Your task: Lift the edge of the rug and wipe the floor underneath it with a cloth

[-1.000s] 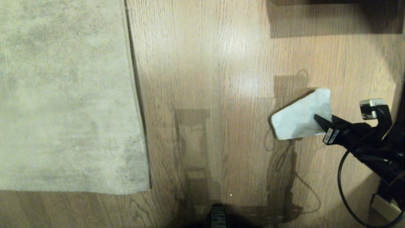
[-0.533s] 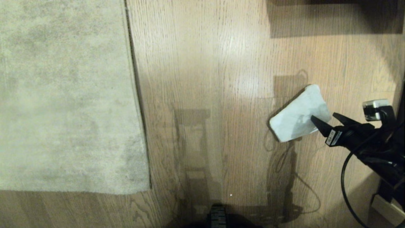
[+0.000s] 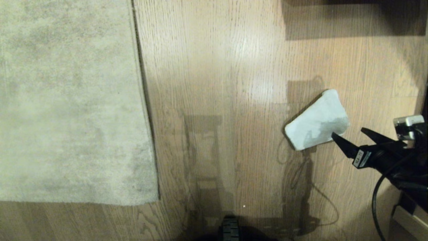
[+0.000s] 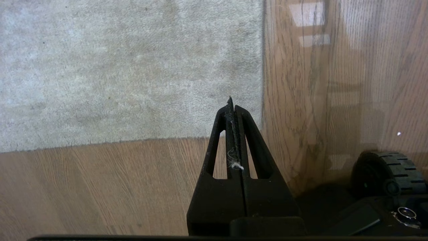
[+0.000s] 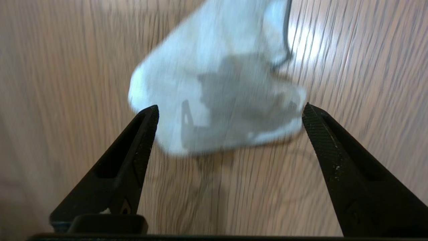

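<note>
The pale blue-green cloth (image 3: 316,120) lies loose on the wood-plank floor (image 3: 217,83), to the right of the middle. My right gripper (image 3: 347,132) is open just off the cloth's near right corner, holding nothing. In the right wrist view the cloth (image 5: 217,90) lies just beyond the spread fingertips (image 5: 147,130) of that gripper (image 5: 230,110). The grey-beige rug (image 3: 67,100) lies flat at left, and the rug edge (image 3: 143,100) runs down to a corner (image 3: 155,199). My left gripper (image 4: 231,103) is shut and empty, hanging above the rug corner (image 4: 257,130).
A dark shadowed shape (image 3: 351,16) crosses the far right. My base wheel (image 3: 229,231) shows at the near edge, and again in the left wrist view (image 4: 389,170). A black cable (image 3: 374,201) loops under the right arm, beside a cream object (image 3: 409,217).
My right gripper opened and let go of the cloth, then drew back to the right. The cloth was left flat on the floor. The rug and the left gripper kept still.
</note>
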Controlling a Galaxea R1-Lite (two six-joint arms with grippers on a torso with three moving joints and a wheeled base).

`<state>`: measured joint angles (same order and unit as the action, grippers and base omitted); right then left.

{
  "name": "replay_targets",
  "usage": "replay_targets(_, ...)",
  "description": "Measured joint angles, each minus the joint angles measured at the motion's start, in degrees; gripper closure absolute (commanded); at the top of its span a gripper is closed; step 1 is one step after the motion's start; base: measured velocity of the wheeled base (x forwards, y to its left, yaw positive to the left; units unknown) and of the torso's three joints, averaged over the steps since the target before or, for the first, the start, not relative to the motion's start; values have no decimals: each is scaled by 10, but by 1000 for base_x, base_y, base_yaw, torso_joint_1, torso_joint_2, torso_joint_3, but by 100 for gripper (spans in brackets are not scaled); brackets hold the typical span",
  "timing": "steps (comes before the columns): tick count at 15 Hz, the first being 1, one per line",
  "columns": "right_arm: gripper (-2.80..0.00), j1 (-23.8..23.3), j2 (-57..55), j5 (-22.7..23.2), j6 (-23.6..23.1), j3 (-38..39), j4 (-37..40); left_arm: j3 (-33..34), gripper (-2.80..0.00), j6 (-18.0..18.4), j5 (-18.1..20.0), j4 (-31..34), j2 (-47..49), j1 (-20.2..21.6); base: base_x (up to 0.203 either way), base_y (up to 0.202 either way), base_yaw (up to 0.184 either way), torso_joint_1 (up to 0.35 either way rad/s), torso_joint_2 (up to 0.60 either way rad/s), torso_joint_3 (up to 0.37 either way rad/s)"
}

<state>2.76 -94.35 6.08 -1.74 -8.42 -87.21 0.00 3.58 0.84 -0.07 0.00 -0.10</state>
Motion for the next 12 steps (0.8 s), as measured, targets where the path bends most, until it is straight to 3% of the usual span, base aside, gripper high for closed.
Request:
replay_targets(4,-280,3,36,2,-25,66,0,0,0,0,0,0,0,0,0,0,0,0,0,0)
replay_targets(11,-280,3,68,2,-42,84,0,0,0,0,0,0,0,0,0,0,0,0,0,0)
replay_targets(12,0,3,72,2,-42,84,0,0,0,0,0,0,0,0,0,0,0,0,0,0)
